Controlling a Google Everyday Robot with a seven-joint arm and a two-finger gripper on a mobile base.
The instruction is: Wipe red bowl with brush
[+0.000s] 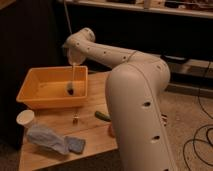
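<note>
The red bowl (42,86), a big orange-yellow rectangular tub, sits at the back left of the wooden table. The brush (73,79) stands nearly upright inside it, a thin whitish handle ending in a small dark head (70,90) that rests on or just above the tub floor near the right wall. My gripper (74,64) hangs over the tub's right rear part and is shut on the brush's top end. The white arm reaches in from the right.
A small white cup (25,118) stands in front of the tub at the left. A blue cloth (52,139) lies near the table's (90,132) front edge. A green object (102,116) and a small dark item (75,120) lie mid-table. Cables run over the floor at right.
</note>
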